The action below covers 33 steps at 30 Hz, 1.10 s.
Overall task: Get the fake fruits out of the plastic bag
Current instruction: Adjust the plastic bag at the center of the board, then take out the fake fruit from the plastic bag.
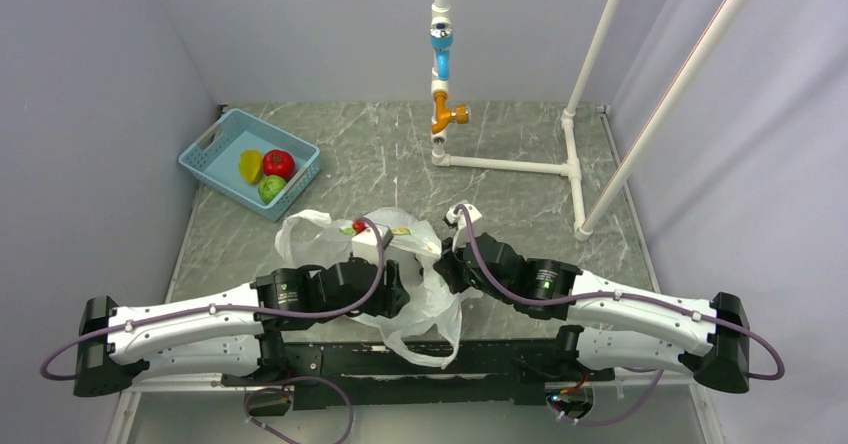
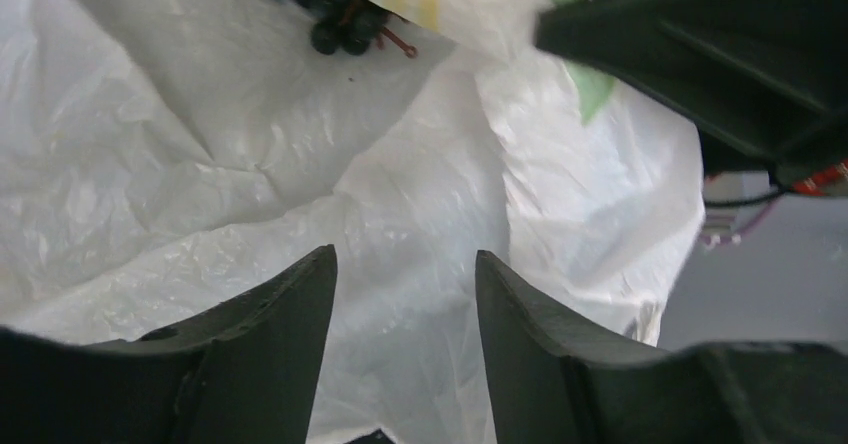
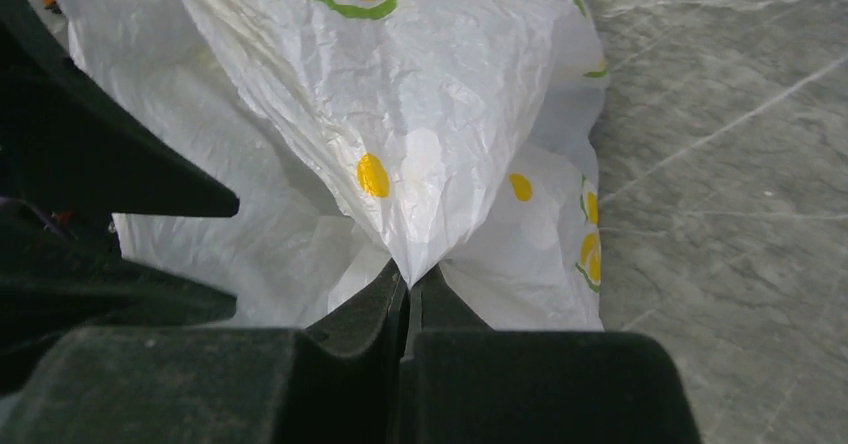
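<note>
The white plastic bag (image 1: 410,254) lies crumpled between my two arms at the near middle of the table. My right gripper (image 3: 412,282) is shut on a pinched fold of the bag (image 3: 400,114) at its right side. My left gripper (image 2: 405,264) is open and empty, its fingers inside the bag's mouth over bare film (image 2: 200,164). The dark purple-black bunch (image 2: 335,9) lies deeper in the bag, ahead of the left fingers. The red round fruit (image 1: 278,163), the yellow oblong one (image 1: 250,165) and the green round one (image 1: 271,188) lie in the blue basket (image 1: 215,144).
The blue lattice basket stands at the far left of the table. A white pipe frame (image 1: 510,164) with a blue and orange valve (image 1: 442,74) stands at the back middle and right. Grey walls close in the table on three sides.
</note>
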Each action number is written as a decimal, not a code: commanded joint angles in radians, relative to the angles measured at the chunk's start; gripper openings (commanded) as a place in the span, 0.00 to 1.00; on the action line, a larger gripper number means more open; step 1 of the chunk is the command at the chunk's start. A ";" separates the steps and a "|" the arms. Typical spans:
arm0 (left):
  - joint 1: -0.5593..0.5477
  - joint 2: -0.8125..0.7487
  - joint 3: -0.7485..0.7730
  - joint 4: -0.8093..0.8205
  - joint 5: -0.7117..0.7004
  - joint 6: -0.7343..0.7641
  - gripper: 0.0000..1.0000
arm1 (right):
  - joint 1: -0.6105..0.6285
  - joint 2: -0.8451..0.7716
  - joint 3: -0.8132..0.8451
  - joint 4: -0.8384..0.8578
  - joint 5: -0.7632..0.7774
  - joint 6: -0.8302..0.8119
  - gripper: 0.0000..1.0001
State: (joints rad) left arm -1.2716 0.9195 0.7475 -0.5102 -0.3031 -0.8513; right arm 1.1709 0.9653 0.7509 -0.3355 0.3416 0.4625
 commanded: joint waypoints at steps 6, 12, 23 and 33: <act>-0.008 -0.237 -0.175 -0.009 -0.232 -0.249 0.60 | -0.002 0.035 -0.006 0.198 -0.239 -0.052 0.00; -0.008 -0.354 -0.241 0.006 -0.229 -0.254 0.63 | 0.005 0.096 0.021 0.315 -0.403 -0.054 0.00; 0.024 -0.138 -0.195 0.150 -0.167 -0.163 0.61 | 0.007 -0.042 -0.117 0.340 -0.303 0.035 0.00; 0.155 0.189 -0.132 0.415 0.024 -0.052 0.67 | 0.004 -0.146 -0.250 0.325 -0.243 0.143 0.00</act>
State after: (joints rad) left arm -1.1496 1.0260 0.5541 -0.2451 -0.3733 -0.9623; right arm 1.1751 0.8406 0.5114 -0.0448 0.0605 0.5575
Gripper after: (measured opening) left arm 0.614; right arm 0.008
